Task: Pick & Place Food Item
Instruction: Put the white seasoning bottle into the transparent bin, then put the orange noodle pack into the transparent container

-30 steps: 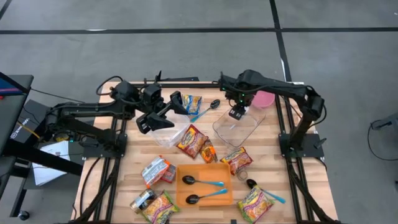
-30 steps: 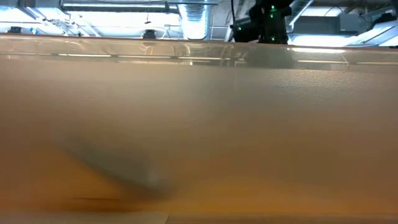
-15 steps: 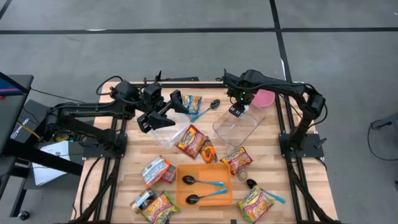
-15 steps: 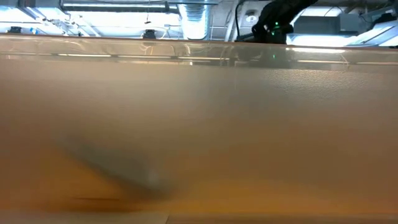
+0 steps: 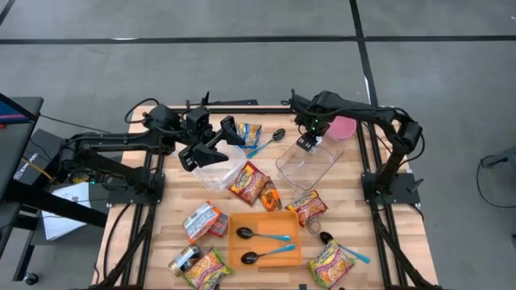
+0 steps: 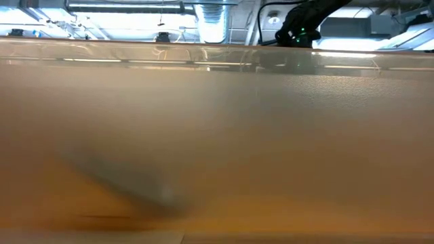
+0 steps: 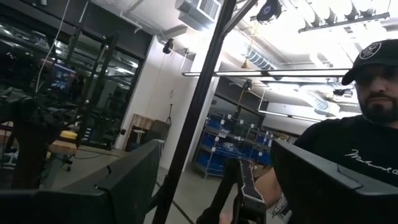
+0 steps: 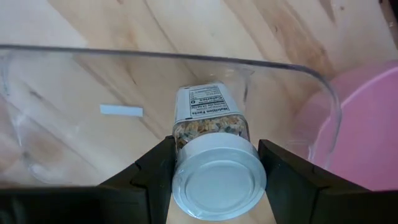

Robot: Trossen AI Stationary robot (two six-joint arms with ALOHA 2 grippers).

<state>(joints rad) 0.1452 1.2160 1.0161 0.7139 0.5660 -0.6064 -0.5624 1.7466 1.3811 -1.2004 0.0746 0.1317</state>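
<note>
The task item is a little spice jar, clear body with speckled seasoning inside, a white label with tiny print and a pale grey lid facing the right wrist camera. It sits gripped between the fingers of the right tool, one on each side just behind the lid, right over the rim of a clear plastic container at the back right of the wooden worktop. A pink bowl sits just beside that container.

From the high view the jar itself is too small to make out under the right tool. The low view is pretty much useless, a blurry tan surface fills it and only a bit of dark arm shows up top. The label's fine print can't be read.

The left tool hangs spread wide and empty above a second clear tub, its wrist camera staring into the room at a person in a dark shirt.
</note>
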